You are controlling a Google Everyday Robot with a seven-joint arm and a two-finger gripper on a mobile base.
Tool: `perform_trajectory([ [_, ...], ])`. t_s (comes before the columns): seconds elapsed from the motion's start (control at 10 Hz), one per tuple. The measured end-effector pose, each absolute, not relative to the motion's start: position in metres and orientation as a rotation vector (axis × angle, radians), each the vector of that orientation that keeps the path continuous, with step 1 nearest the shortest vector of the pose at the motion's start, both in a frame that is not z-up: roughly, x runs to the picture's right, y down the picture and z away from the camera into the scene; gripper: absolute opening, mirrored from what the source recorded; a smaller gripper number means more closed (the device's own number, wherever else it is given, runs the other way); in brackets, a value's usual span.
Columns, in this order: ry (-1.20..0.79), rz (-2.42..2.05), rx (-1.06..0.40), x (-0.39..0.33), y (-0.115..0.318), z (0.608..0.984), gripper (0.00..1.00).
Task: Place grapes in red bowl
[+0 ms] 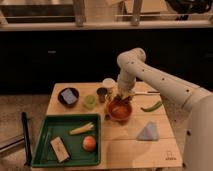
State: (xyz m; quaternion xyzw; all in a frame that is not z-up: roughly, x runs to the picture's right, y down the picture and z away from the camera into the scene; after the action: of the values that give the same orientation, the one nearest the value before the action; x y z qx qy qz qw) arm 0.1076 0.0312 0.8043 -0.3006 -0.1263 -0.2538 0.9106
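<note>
Gripper low over red bowl, blocks bowl's rear rim. Grapes only dark smear at gripper tip; held or resting in bowl, cannot tell. Arm cut off by right edge. Counter front edge cut by bottom edge. Green tray contents: corn cob, round orange-red fruit, pale block.

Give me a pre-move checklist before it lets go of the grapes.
1. Gripper over the red bowl: ok, directly above it.
2. Gripper shut: ok.
3. Grapes at the bowl: ok, dark bunch at its top, under the gripper.
4. Grapes resting inside or hanging from the gripper: cannot tell.
5. Dark cup apart from bowl: ok, just to its left.
6. Bowl fully on the table: ok.
</note>
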Motion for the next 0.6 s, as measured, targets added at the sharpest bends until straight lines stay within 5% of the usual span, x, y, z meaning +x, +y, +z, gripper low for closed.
perform_trajectory([
  [0.6, -0.363, -0.457, -0.66, 0.106, 0.044, 0.804, 0.07],
])
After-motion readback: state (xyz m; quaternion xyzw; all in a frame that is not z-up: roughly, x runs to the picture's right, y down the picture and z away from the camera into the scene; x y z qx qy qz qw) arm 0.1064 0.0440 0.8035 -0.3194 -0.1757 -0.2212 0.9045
